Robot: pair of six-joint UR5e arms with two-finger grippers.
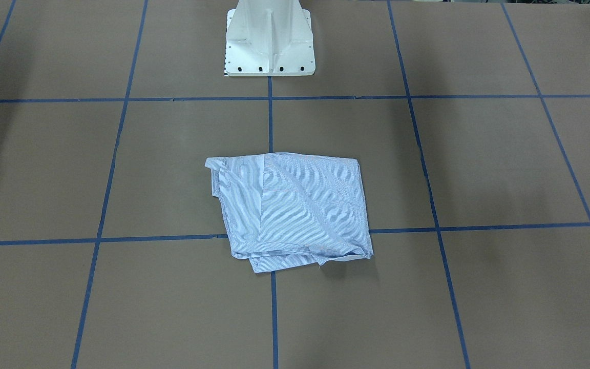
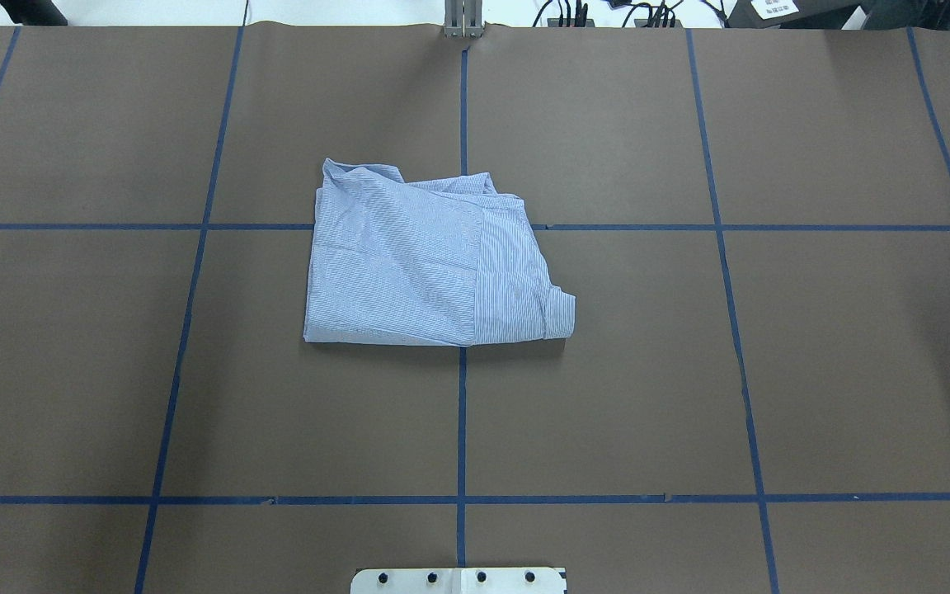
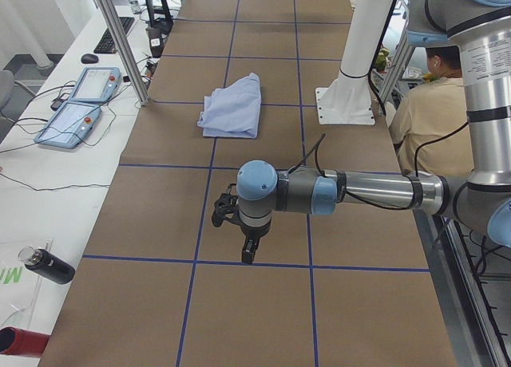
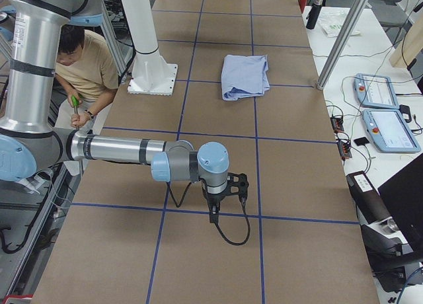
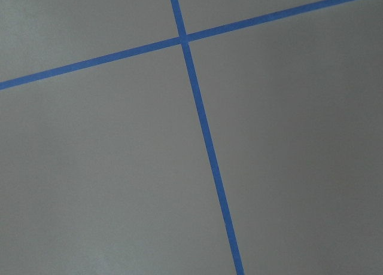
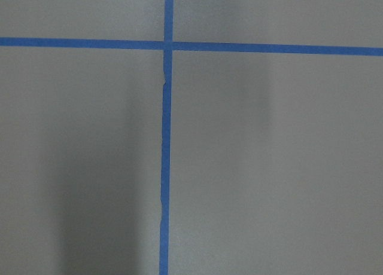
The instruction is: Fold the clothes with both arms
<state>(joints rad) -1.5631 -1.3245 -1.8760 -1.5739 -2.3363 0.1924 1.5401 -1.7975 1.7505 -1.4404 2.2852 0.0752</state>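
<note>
1. Fingers of the left gripper and the right gripper point down over bare table, each well apart from the shirt; how far they are parted cannot be told from these side views.
2. Folded into a rough square, the blue-and-white fine-striped shirt lies mid-table in front of the white pedestal.
3. It covers a crossing of the blue tape lines.
4. Its layers are uneven, rumpled at the edge far from the robot.

Green lettering on the side table and a printed label on the arm.
</note>
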